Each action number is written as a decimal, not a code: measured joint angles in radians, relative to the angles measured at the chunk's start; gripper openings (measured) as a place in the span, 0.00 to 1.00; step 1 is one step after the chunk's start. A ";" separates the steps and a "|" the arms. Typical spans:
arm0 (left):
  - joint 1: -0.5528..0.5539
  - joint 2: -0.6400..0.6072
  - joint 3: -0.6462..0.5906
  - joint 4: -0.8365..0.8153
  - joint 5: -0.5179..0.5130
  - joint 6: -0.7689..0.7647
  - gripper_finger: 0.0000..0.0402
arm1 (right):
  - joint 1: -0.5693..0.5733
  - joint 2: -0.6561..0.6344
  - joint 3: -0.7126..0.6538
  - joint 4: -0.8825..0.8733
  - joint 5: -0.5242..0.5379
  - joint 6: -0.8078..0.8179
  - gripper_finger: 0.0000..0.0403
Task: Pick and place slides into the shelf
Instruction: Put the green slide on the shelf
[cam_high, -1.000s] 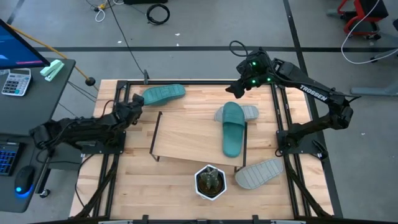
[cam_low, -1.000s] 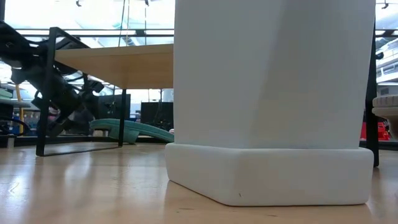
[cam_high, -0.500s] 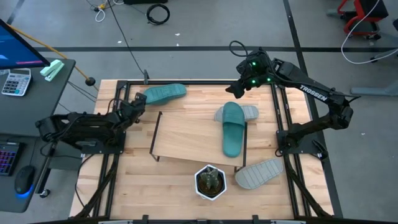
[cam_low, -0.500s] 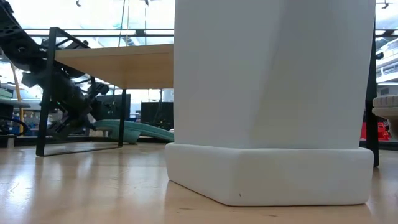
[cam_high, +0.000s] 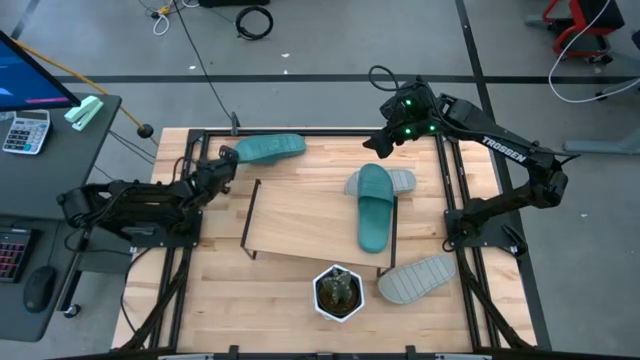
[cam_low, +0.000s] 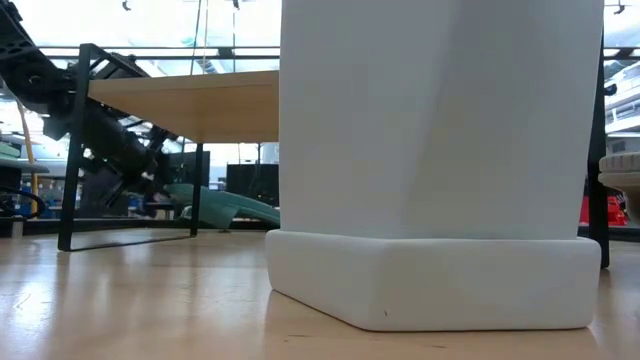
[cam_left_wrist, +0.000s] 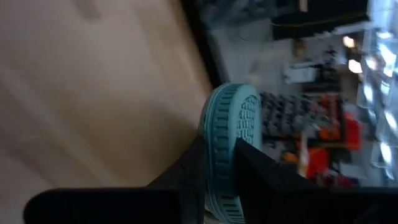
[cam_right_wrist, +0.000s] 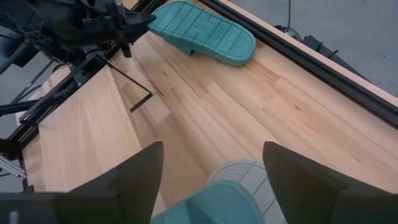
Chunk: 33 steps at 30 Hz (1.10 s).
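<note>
A teal slide lies sole up at the table's far left, and my left gripper is shut on its left end. A second teal slide lies on the shelf, its far end over a grey slide. Another grey slide rests sole up on the table by the shelf's near right corner. My right gripper hangs open above the far side of the table, past the slides on the shelf, with nothing between its fingers. My left gripper pinches the teal slide's left end between its two fingers, one on the ridged sole and one on the face below. The fingers come about level from the table's left, along the slide. The held end is raised, and the slide slopes down toward its right end.
A white pot with a plant stands at the shelf's near edge and fills most of the low view. Black frame rails run along the table's sides. A desk with a keyboard and a calculator stands left of the table.
My left gripper has moved toward the far right, shut on the teal slide's left end and raised it. The slide has shifted a little toward the table's far right, its held end now higher than before.
</note>
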 joint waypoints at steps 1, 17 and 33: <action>-0.006 0.000 0.000 0.032 0.001 0.013 0.16 | 0.000 0.000 0.000 0.000 0.000 -0.001 0.69; -0.053 0.000 0.000 0.575 -0.029 0.256 0.14 | 0.000 -0.002 0.000 0.000 -0.029 -0.024 0.68; -0.055 0.000 0.000 1.019 -0.025 0.381 0.13 | 0.010 -0.020 0.002 0.133 -0.190 -0.055 0.68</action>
